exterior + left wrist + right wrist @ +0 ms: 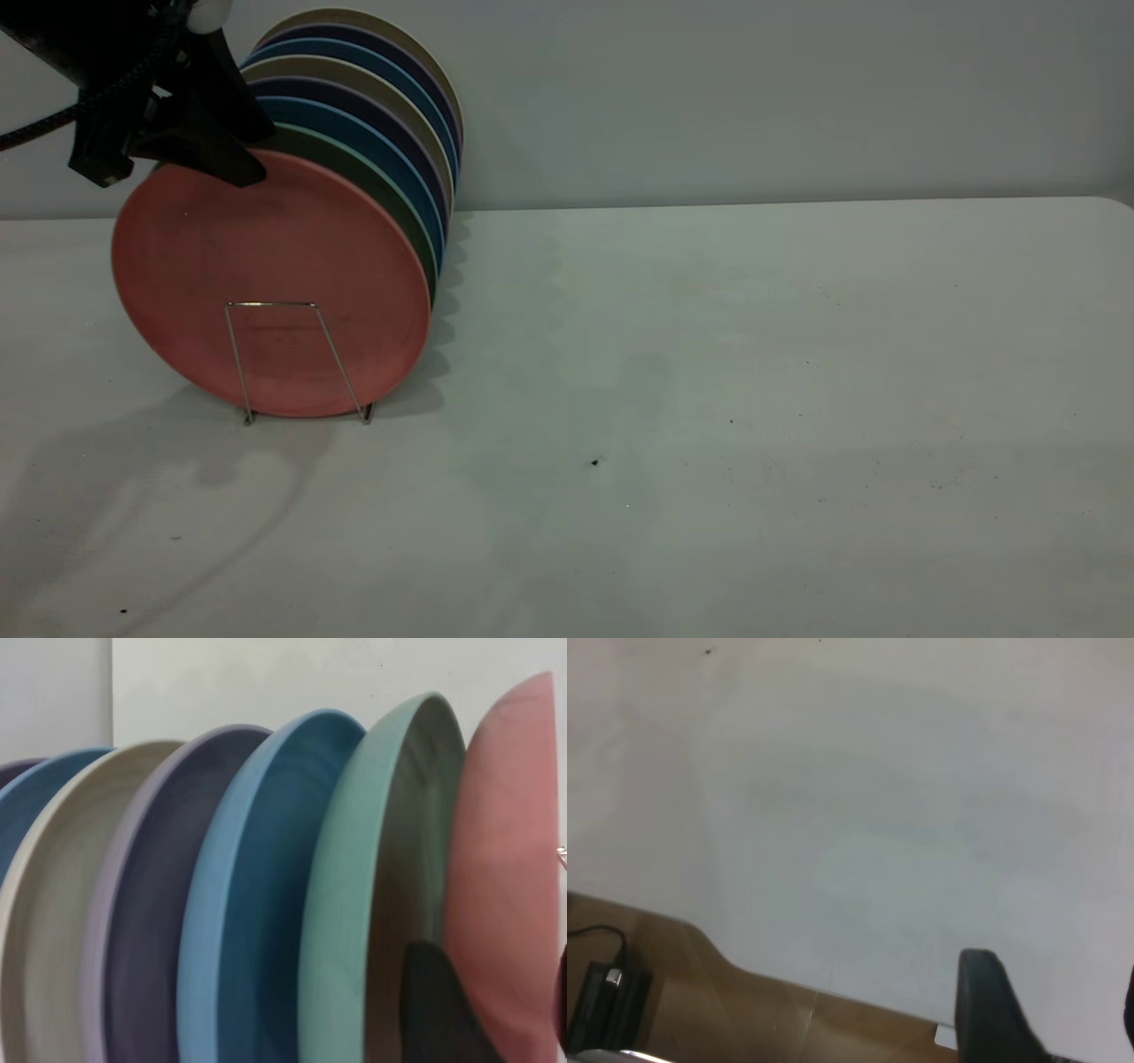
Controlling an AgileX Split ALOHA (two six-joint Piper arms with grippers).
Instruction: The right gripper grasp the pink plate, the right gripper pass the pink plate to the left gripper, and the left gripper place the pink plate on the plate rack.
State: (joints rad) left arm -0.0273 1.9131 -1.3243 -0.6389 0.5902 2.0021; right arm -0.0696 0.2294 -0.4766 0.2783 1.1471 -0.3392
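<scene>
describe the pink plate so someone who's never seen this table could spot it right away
At the left end of the white table a row of plates stands on edge in a wire plate rack. The pink plate is the frontmost one, just behind the rack's front loop, with the left gripper at its top rim. It is the only salmon-pink plate; the one directly behind it is a green plate.

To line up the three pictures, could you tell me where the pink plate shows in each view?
Exterior view: the pink plate stands on edge at the left, frontmost in the plate rack, with the left gripper at its top rim.
Left wrist view: it fills the right edge, beside the green plate.
Right wrist view: not in it.
Shared landmark: the green plate directly behind it.
</scene>
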